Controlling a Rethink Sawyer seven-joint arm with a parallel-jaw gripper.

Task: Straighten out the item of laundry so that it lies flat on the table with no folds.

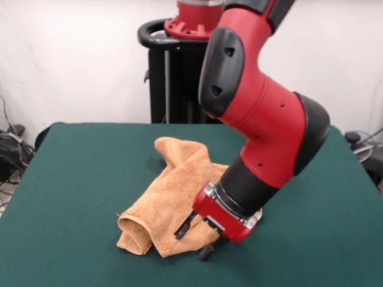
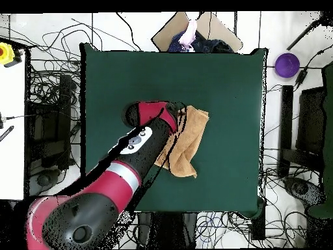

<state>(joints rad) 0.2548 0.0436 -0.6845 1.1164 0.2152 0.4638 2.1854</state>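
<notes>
On the green counter (image 1: 72, 173) we see the orange-tan towel (image 1: 170, 191) lying crumpled near the middle, its near-left end rolled into a loose tube and its far end bunched in folds. To its right, the red and black arm (image 1: 263, 119) comes down at a slant, and its hand (image 1: 194, 239) sits at the towel's near right edge with two dark fingers (image 1: 182, 227) spread apart; they seem to touch the cloth, though we cannot tell for sure.
</notes>
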